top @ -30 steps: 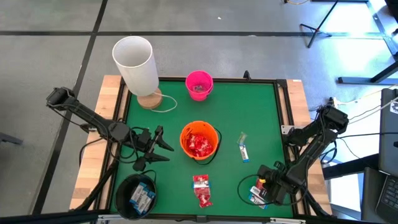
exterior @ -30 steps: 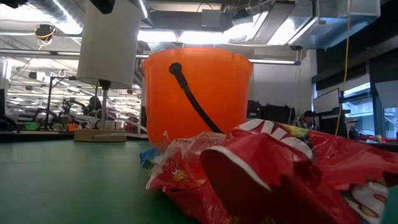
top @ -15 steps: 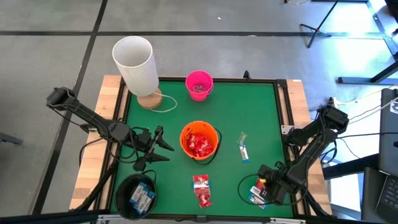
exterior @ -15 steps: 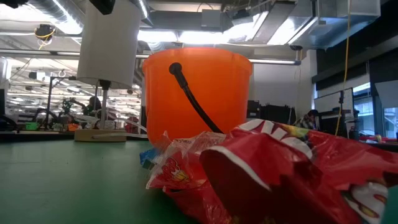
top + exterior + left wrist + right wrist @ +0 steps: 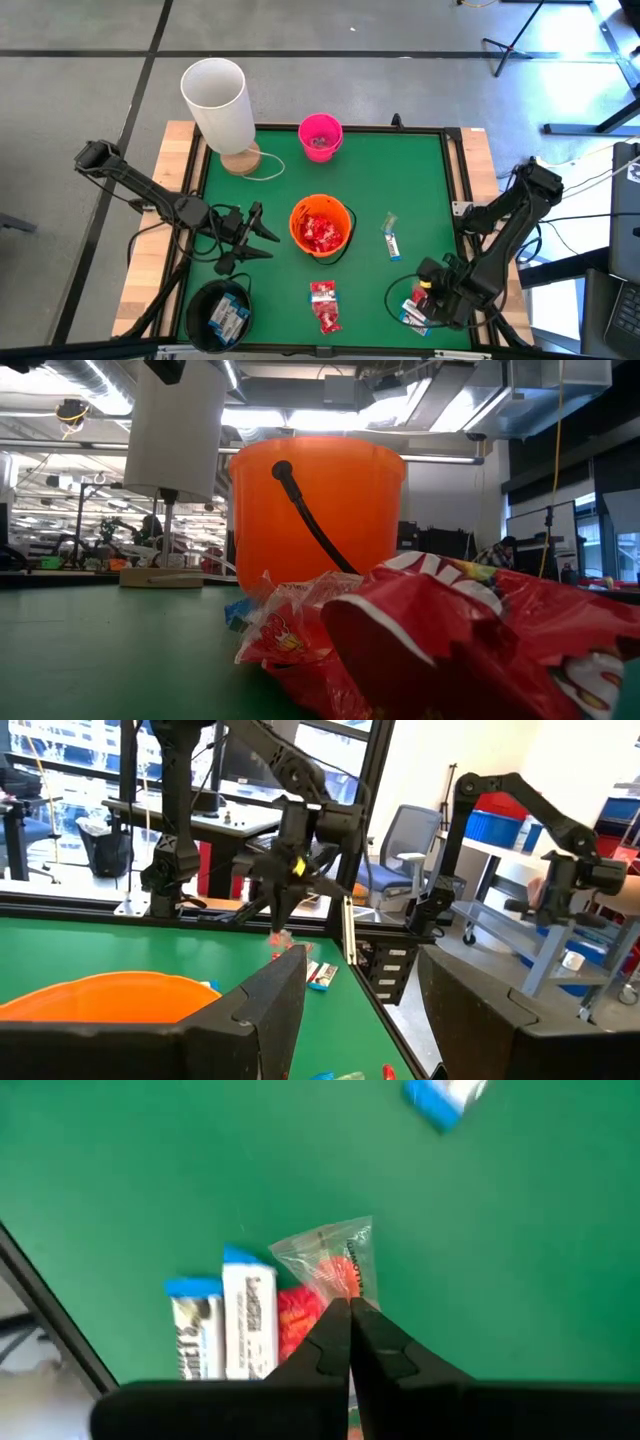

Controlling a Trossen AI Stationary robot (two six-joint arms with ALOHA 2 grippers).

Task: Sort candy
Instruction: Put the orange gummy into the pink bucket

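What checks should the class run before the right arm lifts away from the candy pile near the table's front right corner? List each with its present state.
1. Right gripper shut on a red packet: not ok; the fingertips meet above it.
2. Packet free of the two white-and-blue bars beside it: cannot tell; it lies against them.
3. Orange bucket upright, mouth open, red packets already inside: ok.
4. Path from the pile to the orange bucket: not ok for a low sweep; a white-and-blue bar lies between.
5. Left gripper clear of the drop: cannot tell; it waits open beside the bucket.
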